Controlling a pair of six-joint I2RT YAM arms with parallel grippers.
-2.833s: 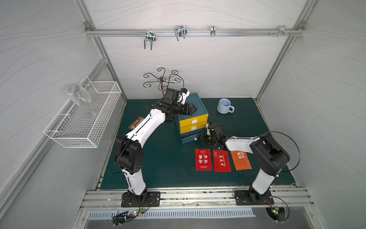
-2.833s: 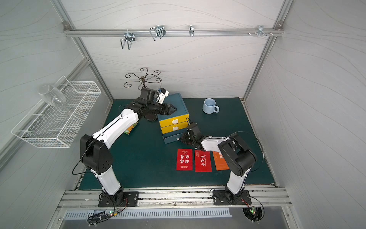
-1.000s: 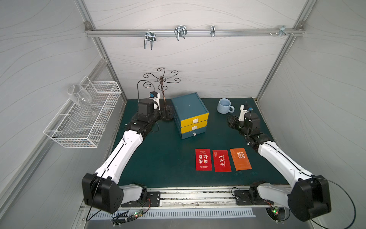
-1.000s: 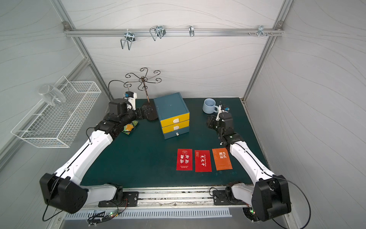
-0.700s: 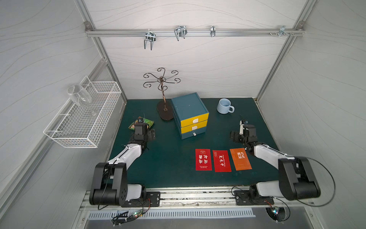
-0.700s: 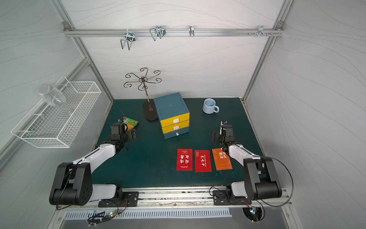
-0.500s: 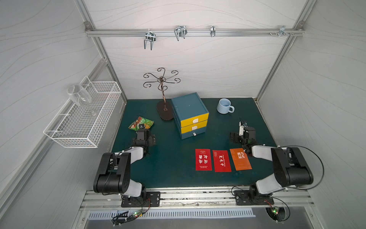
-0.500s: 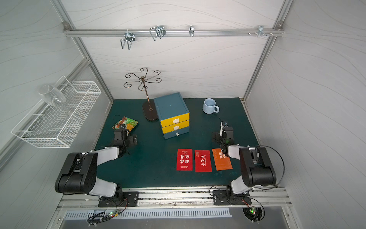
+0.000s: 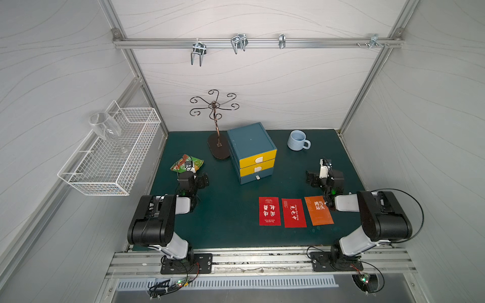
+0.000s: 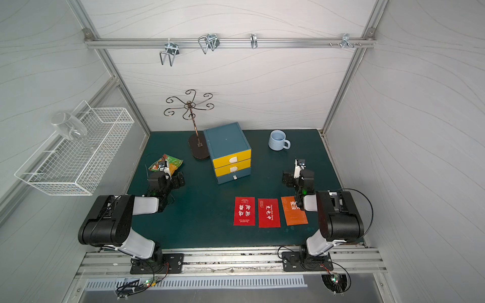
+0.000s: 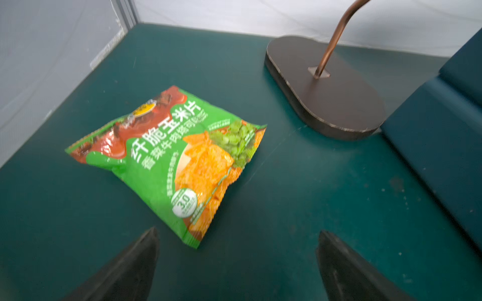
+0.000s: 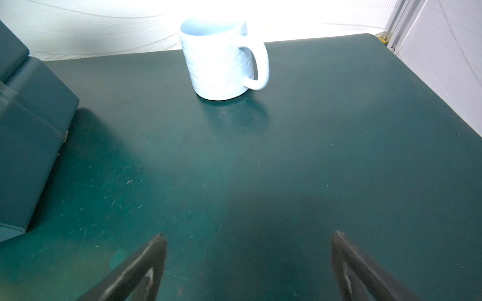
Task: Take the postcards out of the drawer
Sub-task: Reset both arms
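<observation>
Now I sit pulled back at near side: left gripper (image 11: 238, 234), right gripper (image 12: 247, 235) both spread wide; postcards (image 9: 293, 212) unmoved.

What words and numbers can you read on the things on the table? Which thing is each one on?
snack packet: "纤脆玉米片", and "3.0" in a white circle; the smaller lines are blurred.
middle red postcard: "充电中"; the tiny line beside it is too small to read.
orange postcard: looks like "鸿运当头".
end red postcard: four white characters, too small to read.
mug and drawer box: no words showing.
</observation>
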